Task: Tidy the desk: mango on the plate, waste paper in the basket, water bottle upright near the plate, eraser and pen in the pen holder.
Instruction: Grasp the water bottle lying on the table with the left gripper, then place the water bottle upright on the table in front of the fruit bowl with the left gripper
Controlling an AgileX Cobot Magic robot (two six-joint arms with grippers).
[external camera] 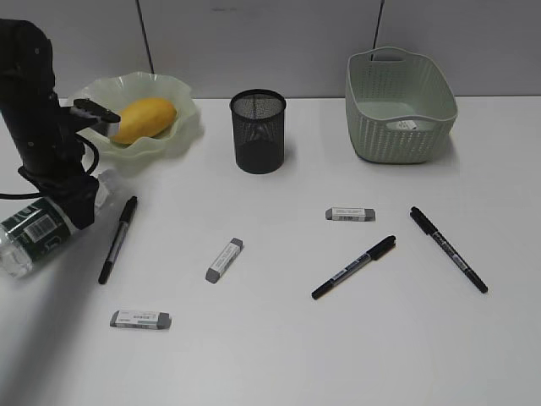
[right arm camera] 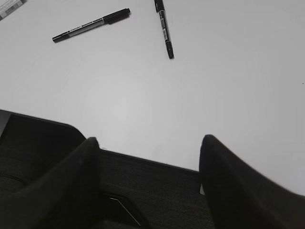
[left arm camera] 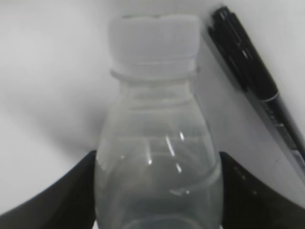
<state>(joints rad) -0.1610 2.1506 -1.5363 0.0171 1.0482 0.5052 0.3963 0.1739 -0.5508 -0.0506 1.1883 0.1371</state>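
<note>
White desk [external camera: 338,355] lies open at front; mango [external camera: 145,118] in plate [external camera: 182,93]. Left gripper [left arm camera: 157,191] jaws flank the lying water bottle [left arm camera: 157,157]; right gripper [right arm camera: 147,152] jaws apart, empty.

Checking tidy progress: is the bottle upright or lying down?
Lying down. The bottle rests on its side on the desk, the left pincer straddling it.

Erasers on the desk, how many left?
3, all loose on the desk: one front left, one centre-left beside the left pen, one right of centre below the basket. Any inside the pen holder would be hidden.
</note>
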